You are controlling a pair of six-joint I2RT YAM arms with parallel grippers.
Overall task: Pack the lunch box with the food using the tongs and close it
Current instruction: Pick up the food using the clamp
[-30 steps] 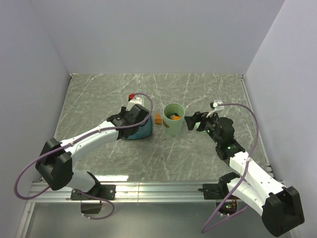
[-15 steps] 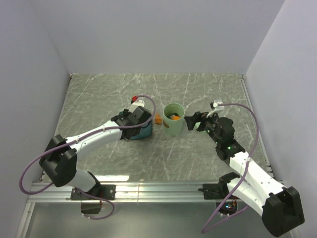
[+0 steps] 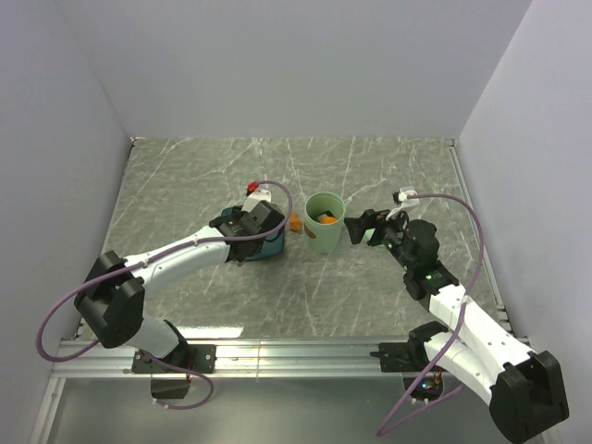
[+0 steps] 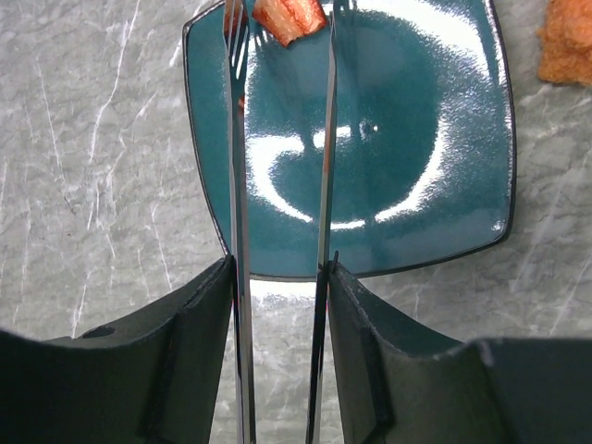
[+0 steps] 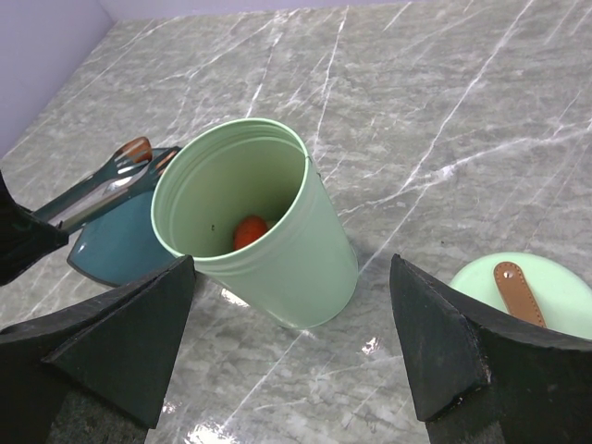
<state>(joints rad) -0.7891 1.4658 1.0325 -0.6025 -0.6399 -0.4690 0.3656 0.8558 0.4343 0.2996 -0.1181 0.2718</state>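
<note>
The left claw (image 4: 279, 266) is partly closed on the tongs (image 4: 239, 139), its two fingers pressing the metal arms from outside. The tong tips reach over the far edge of a dark teal plate (image 4: 416, 139), with an orange-red food piece (image 4: 289, 17) between them; whether it is pinched cannot be told. A second orange piece (image 4: 566, 42) lies on the bench (image 3: 185, 176) just off the plate's far right corner. The right claw (image 5: 291, 264) is spread wide and holds nothing, its fingers apart on either side of the view towards the lunch box (image 5: 314, 250). The box stands upright and uncovered near the middle of the bench, just right of the plate, with one orange bit (image 5: 248, 231) inside. Its lid (image 5: 546, 296), brown handle (image 5: 518, 291) up, lies flat on the bench near the box's right side.
</note>
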